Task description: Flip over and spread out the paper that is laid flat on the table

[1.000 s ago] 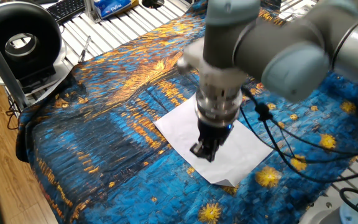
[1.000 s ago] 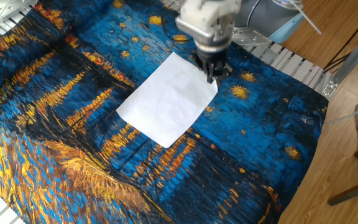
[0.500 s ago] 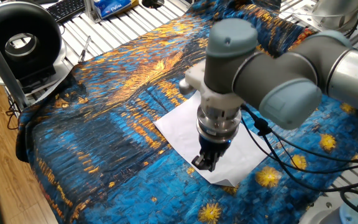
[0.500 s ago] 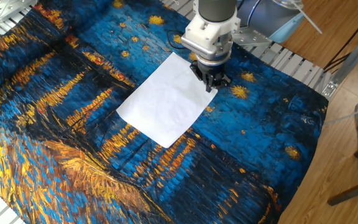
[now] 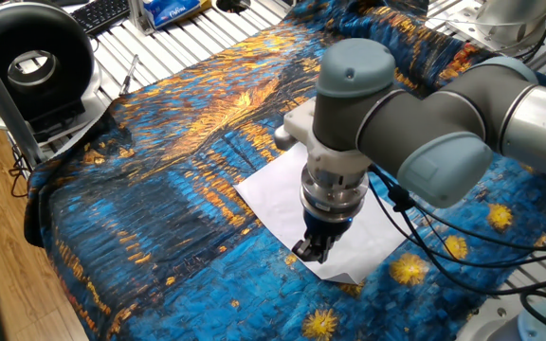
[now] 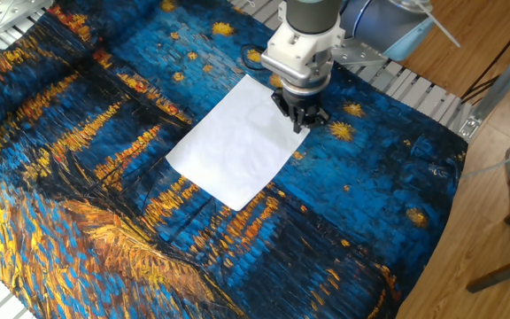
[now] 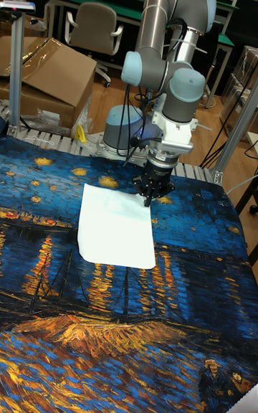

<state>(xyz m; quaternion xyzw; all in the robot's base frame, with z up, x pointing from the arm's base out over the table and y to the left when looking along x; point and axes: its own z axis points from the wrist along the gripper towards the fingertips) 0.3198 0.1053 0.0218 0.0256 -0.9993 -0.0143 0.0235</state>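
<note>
while the paper point(image 6: 237, 142) lies flat mid-bench point(image 6: 87, 221), the tool point(image 6: 299, 120) stands at its edge nearest the arm's base. the sheet's long axis runs away from there. tool's fingers look nearly together; whether they pinch paper, cannot tell.

White paper point(image 6: 237, 144) lies flat on the blue-and-orange starry table point(image 6: 104, 213).

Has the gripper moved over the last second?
Yes. In the other fixed view the gripper has come down toward the table at the paper's edge; the paper itself lies as before.
</note>
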